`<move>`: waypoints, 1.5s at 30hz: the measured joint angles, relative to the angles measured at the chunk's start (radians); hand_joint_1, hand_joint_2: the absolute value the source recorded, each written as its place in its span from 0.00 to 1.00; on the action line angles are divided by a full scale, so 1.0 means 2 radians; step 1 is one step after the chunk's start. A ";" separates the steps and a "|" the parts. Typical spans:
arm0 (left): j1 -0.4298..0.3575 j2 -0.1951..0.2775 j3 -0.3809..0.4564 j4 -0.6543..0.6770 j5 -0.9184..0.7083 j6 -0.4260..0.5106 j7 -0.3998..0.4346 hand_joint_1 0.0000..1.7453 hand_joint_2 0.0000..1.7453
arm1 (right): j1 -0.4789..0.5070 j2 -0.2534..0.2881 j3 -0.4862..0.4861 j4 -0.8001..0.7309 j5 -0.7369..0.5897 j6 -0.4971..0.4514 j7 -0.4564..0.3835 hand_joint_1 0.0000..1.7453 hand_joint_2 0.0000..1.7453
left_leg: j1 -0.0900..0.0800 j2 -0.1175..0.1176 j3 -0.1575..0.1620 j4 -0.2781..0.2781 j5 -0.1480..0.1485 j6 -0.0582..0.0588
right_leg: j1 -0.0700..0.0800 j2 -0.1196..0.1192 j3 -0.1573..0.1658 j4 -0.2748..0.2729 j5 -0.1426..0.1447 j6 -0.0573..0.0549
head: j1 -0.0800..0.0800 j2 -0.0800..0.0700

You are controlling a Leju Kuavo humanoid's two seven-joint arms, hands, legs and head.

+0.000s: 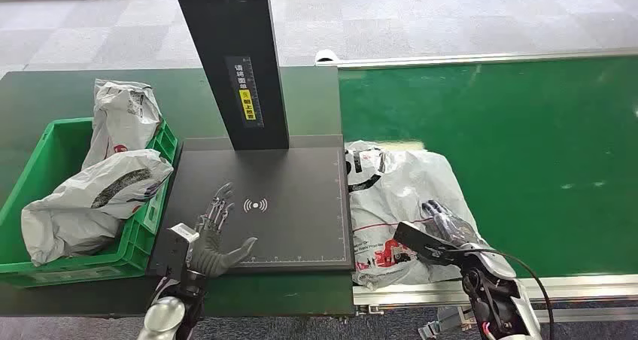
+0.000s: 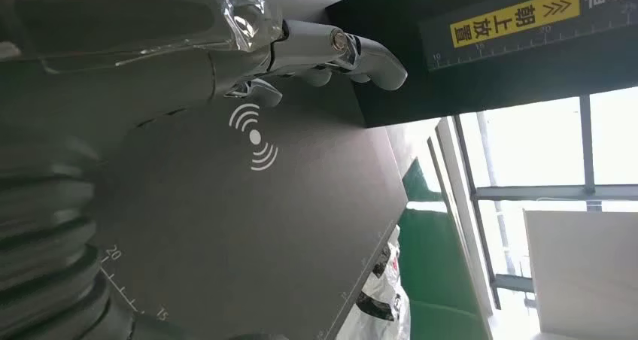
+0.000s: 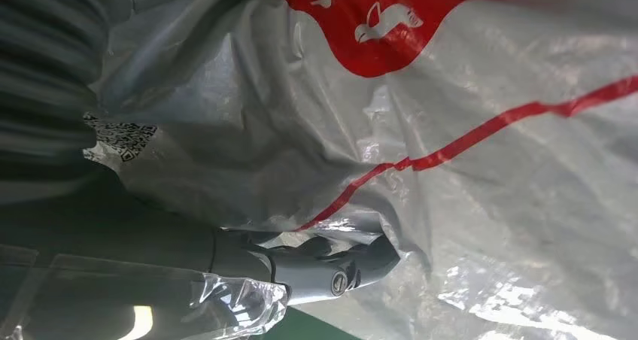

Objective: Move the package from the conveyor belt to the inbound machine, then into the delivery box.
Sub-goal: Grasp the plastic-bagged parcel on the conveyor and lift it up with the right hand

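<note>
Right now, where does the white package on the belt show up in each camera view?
Head view: the package lies on the green belt against the scanner plate's right edge, under the right hand.
Left wrist view: a strip of it past the plate's far edge.
Right wrist view: close up, red print.
Shared landmark: scanner plate.

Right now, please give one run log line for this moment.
package: on green belt | right robot hand: resting on package | left robot hand: open over scanner plate
</note>
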 joint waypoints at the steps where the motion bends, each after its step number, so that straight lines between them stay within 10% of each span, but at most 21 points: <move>1: 0.000 0.001 0.000 0.000 0.001 0.000 0.000 0.00 1.00 | -0.002 -0.001 0.004 0.002 -0.003 -0.001 -0.004 1.00 1.00 | 0.000 0.000 0.000 0.000 0.000 0.000 | 0.000 0.000 0.000 0.000 0.000 0.000 | 0.000 0.000; 23: 0.039 -0.003 0.022 -0.051 0.073 0.033 -0.043 0.00 1.00 | 0.028 0.002 0.060 -0.123 -0.153 -0.167 -0.132 1.00 1.00 | 0.000 0.000 -0.001 0.000 0.000 0.000 | 0.000 0.000 -0.001 0.000 0.000 0.000 | 0.000 0.000; 45: 0.046 -0.009 0.030 -0.072 0.076 0.036 -0.045 0.00 1.00 | 0.056 0.009 0.044 -0.217 -0.161 -0.170 -0.133 1.00 1.00 | 0.000 0.000 -0.001 0.000 0.000 0.000 | 0.000 0.000 -0.001 0.000 0.000 0.000 | 0.000 0.000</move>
